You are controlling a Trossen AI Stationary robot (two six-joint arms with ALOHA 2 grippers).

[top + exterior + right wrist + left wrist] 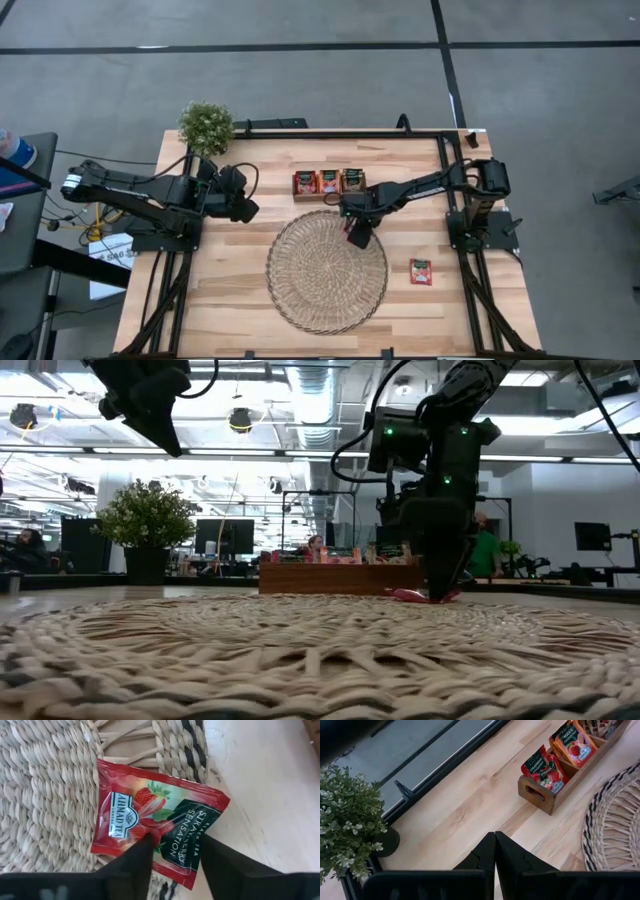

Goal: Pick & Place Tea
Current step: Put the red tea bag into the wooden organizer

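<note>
A round woven mat [327, 271] lies in the middle of the wooden worktop [230, 270], with a brown wooden tray [329, 184] of red tea sachets [329, 181] just beyond its far edge and a small potted plant [206, 125] at the far left corner. One more sachet [421, 271] lies alone on the worktop to the right of the mat. The right arm reaches in from the right, bent down over the mat's far right rim, where the right gripper [172, 851] is closing its fingers [135, 860] on a red sachet [155, 822] that rests partly on the mat, partly over its edge. The left gripper [495, 851] hangs raised over the left of the worktop, fingers pressed together and empty.
</note>
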